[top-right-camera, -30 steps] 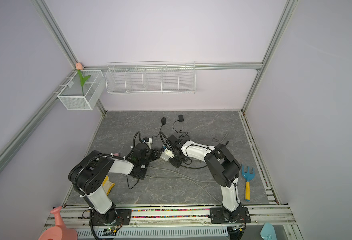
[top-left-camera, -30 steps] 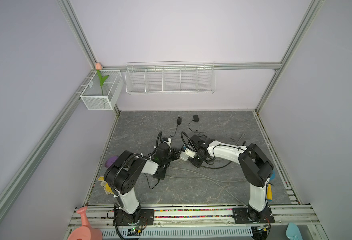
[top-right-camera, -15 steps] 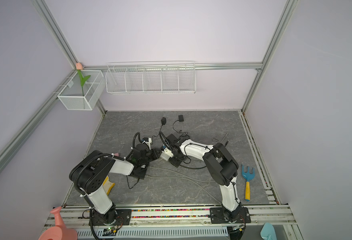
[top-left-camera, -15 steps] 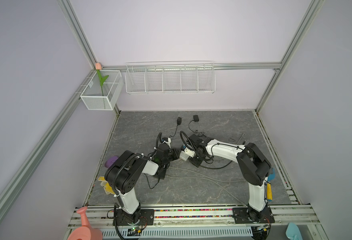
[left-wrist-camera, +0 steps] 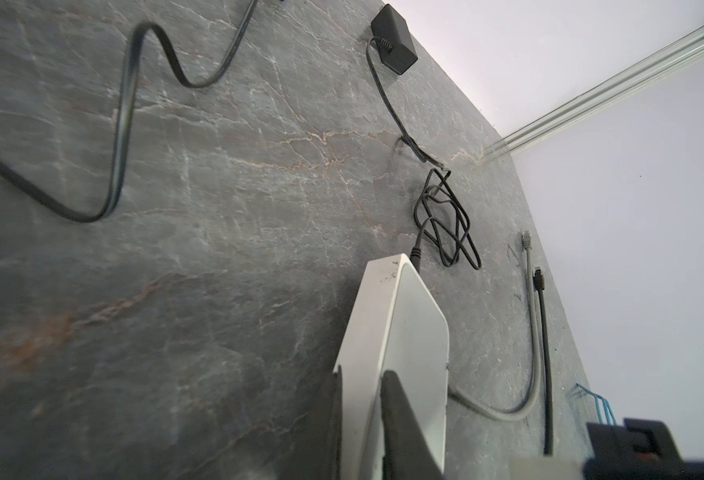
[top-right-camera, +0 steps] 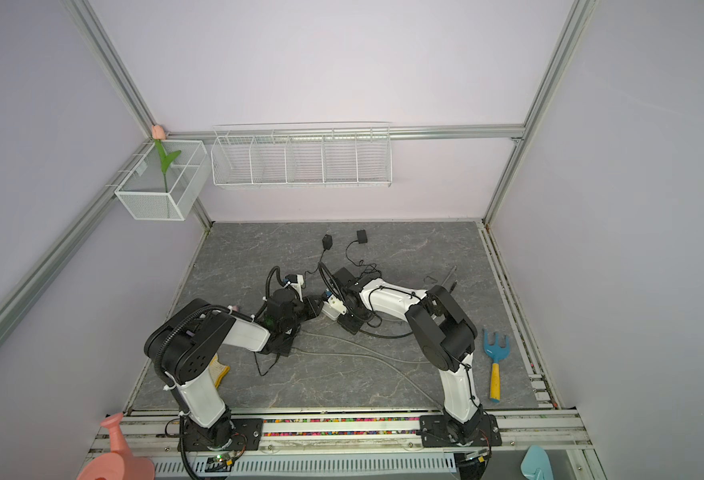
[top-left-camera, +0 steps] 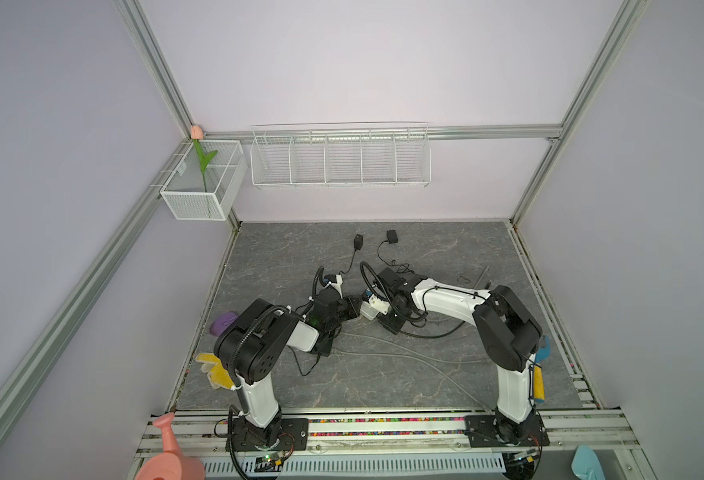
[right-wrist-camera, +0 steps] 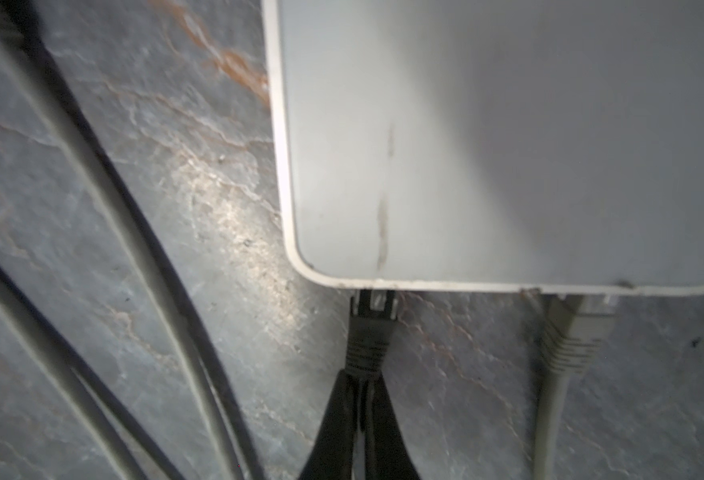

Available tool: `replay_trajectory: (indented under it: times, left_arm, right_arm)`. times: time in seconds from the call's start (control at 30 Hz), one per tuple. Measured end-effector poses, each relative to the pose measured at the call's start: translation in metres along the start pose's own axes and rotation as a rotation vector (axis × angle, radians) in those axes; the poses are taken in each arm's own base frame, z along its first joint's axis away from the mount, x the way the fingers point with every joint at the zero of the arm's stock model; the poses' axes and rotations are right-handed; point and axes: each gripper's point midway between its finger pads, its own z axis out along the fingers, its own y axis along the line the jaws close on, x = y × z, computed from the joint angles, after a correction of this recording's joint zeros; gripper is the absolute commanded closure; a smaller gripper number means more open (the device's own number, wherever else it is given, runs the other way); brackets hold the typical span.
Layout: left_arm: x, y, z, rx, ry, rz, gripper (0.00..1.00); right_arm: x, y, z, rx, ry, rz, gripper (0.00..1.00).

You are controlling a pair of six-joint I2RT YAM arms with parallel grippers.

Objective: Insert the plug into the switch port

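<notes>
The white switch [right-wrist-camera: 508,145] lies on the grey floor between both arms, small in both top views [top-left-camera: 368,311] [top-right-camera: 333,311]. In the right wrist view the black plug [right-wrist-camera: 371,328] sits with its tip in a port on the switch's edge. My right gripper [right-wrist-camera: 360,386] is shut on the plug's ribbed boot. A grey plug [right-wrist-camera: 577,332] sits in another port on the same edge. In the left wrist view my left gripper [left-wrist-camera: 360,399] clamps the thin side of the switch [left-wrist-camera: 396,332], one dark finger on each face.
Two black power adapters [top-left-camera: 358,241] [top-left-camera: 392,236] lie at the back, with a tangle of black cable [left-wrist-camera: 446,220]. Loose grey cable [top-left-camera: 404,359] runs across the floor. A blue rake [top-right-camera: 495,353] lies at the right, a purple object [top-left-camera: 222,323] at the left.
The right gripper has stayed still at the switch. The left gripper stays at the switch's side and has narrowed a little on it.
</notes>
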Motion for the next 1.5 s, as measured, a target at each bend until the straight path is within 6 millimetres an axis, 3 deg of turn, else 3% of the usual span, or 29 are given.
replay_trajectory:
  times: [0.17, 0.27, 1.5]
  left_arm:
    - [0.001, 0.000, 0.001, -0.008, -0.008, 0.004, 0.84]
    - [0.012, 0.013, 0.003, -0.037, 0.006, -0.007, 0.84]
    - [0.008, 0.010, 0.011, -0.029, -0.008, 0.026, 0.86]
  right_arm:
    - [0.000, -0.002, 0.000, -0.003, -0.002, 0.002, 0.93]
    - [0.000, -0.004, 0.000, -0.004, -0.007, 0.007, 0.93]
    - [-0.002, -0.005, 0.000, -0.046, -0.084, -0.024, 0.93]
